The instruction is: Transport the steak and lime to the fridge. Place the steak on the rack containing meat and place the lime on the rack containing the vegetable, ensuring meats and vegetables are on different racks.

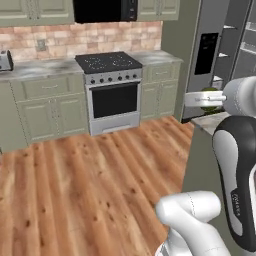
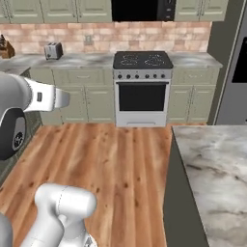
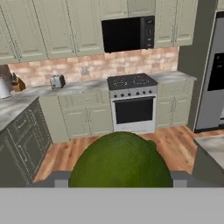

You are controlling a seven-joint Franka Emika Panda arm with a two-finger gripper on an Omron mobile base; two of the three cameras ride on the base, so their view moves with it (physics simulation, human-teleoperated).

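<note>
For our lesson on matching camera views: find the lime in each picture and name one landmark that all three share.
Left base view: the lime sits at the right edge, mid-height, beside the fridge.
Right base view: not in it.
Hand view: bottom centre, large, held in the pincer.
Shared landmark: the oven, below the brick backsplash.

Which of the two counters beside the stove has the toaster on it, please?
The counter left of the stove in the right base view, on the side away from the fridge; the toaster stands on it against the brick wall.
</note>
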